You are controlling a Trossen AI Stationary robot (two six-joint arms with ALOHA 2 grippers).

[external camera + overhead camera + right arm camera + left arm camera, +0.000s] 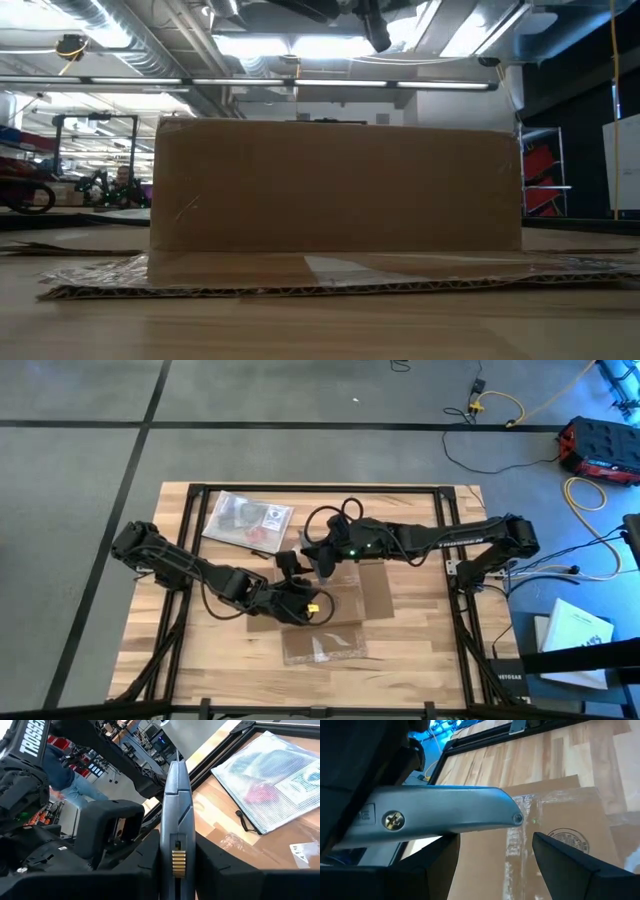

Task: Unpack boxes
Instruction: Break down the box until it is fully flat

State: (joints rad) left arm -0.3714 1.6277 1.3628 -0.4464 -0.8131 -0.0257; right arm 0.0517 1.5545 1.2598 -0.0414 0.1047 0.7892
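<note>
The brown cardboard box [320, 610] sits mid-table with taped flaps spread flat [330, 272]; in the low view its near wall [335, 185] stands upright. A grey metal utility knife [175, 810] hangs above the box, with my right gripper [318, 568] shut on it. My left gripper [300, 598] hovers over the box's left part. Its fingers [570, 865] stand partly open with nothing between them. In the left wrist view the knife's body [445, 815] crosses just above that gap, tail [517, 819] over the tape. My right gripper pinches the knife's flat sides between its two fingers, at the rear part beside the brass slider [175, 862]. The fingers come from the table's right, slanting slightly down, and lie across the knife. The nose points up, away from my left arm, clear of the box.
A clear plastic bag [245, 520] with red and dark contents lies flat at the table's far left, close ahead of the knife [270, 780]. Black frame rails [320, 488] edge the table. A person [70, 785] stands in the room beyond.
</note>
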